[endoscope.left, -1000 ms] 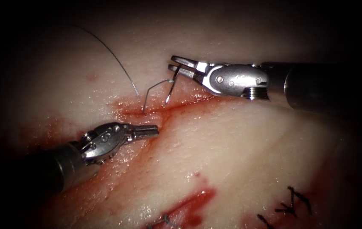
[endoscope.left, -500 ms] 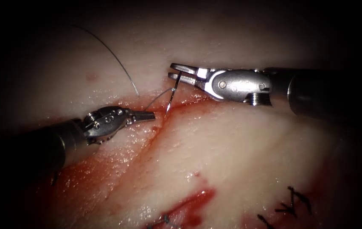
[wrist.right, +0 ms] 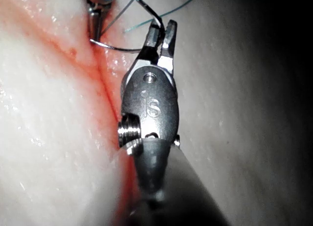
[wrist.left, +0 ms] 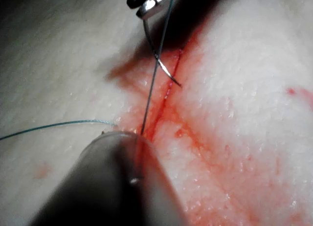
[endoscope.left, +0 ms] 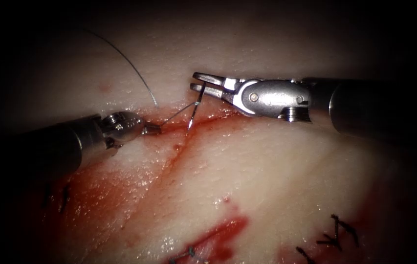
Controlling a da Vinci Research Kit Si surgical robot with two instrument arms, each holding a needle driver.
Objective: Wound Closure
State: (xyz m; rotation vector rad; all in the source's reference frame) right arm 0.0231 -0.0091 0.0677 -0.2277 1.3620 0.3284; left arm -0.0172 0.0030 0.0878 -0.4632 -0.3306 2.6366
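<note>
Needle [endoscope.left: 192,113] near its thread end in right tool [endoscope.left: 199,84], free above unclosed cut [endoscope.left: 169,164]; left tool [endoscope.left: 155,129], nine o'clock of it, clamps thread [endoscope.left: 176,114].

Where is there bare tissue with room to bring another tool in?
Free: the pale tissue below the right tool, right of the cut, above the red fluid and dark stitches. Crowded: the cut's upper end, where the right tool holds the needle near its tail, its point at the cut, and the left tool grips the thread.
</note>
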